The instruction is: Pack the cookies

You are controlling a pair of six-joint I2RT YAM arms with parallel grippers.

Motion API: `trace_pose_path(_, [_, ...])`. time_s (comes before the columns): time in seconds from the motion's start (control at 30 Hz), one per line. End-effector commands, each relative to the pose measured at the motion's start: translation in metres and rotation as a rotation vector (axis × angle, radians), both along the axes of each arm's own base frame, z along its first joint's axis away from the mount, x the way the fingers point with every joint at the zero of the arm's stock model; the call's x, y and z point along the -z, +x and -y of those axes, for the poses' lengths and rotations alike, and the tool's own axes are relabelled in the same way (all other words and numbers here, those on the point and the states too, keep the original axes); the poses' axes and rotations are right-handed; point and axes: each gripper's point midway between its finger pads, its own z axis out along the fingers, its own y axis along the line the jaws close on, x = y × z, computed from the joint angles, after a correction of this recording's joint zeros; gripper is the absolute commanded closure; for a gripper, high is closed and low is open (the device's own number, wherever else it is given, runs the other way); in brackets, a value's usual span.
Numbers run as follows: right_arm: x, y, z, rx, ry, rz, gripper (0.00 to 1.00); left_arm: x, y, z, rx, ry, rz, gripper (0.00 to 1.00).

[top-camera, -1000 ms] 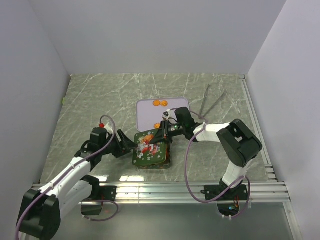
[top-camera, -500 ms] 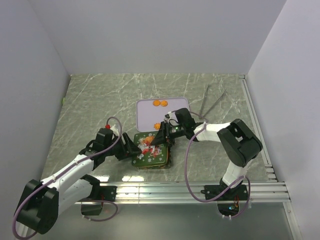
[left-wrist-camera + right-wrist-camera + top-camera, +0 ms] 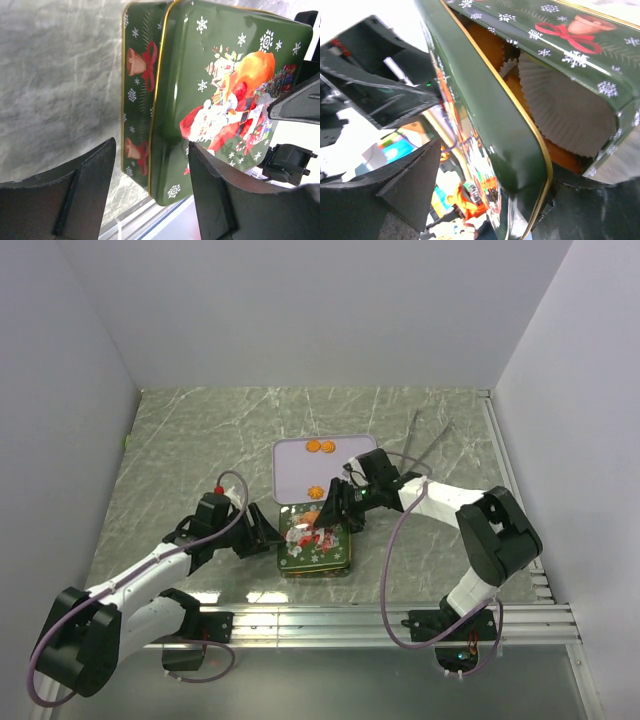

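A green Christmas tin (image 3: 315, 548) lies near the front edge, its Santa lid (image 3: 225, 75) resting askew on the base (image 3: 140, 90). Through the gap, orange cookies (image 3: 487, 42) show beside a white paper cup (image 3: 565, 110). Three more orange cookies sit on the white tray: two (image 3: 320, 447) at its far edge and one (image 3: 315, 490) close to the tin. My left gripper (image 3: 265, 537) (image 3: 152, 145) stands open at the tin's left side, its fingers clear of it. My right gripper (image 3: 335, 510) (image 3: 492, 175) is open, straddling the lid's right edge.
The white tray (image 3: 290, 465) lies just behind the tin. Metal tongs (image 3: 425, 440) rest at the back right. An aluminium rail (image 3: 400, 592) runs along the near table edge, and white walls close the left, back and right sides.
My right gripper has opened and let go of the lid, which has dropped lower onto the tin. The tin has shifted slightly right. My left gripper has moved in toward the tin.
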Motion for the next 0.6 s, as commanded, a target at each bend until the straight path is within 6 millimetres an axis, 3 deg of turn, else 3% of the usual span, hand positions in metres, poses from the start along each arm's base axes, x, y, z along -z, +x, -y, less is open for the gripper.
trace_pose_path(0.0, [-0.011, 0.002, 0.02, 0.008, -0.104, 0.046, 0.31, -0.023, 0.019, 0.009, 0.006, -0.026, 0.089, 0.35])
trace_pose_path(0.17, [-0.012, 0.001, 0.033, 0.002, -0.174, 0.041, 0.29, -0.022, 0.021, 0.015, 0.018, -0.021, 0.082, 0.35])
trace_pose_path(0.23, [-0.011, 0.001, 0.036, -0.006, -0.198, 0.048, 0.23, -0.023, 0.022, 0.018, 0.023, -0.02, 0.083, 0.35])
trace_pose_path(0.57, [-0.021, 0.009, 0.066, 0.025, -0.328, 0.08, 0.22, -0.017, 0.025, 0.033, 0.054, -0.001, 0.064, 0.36])
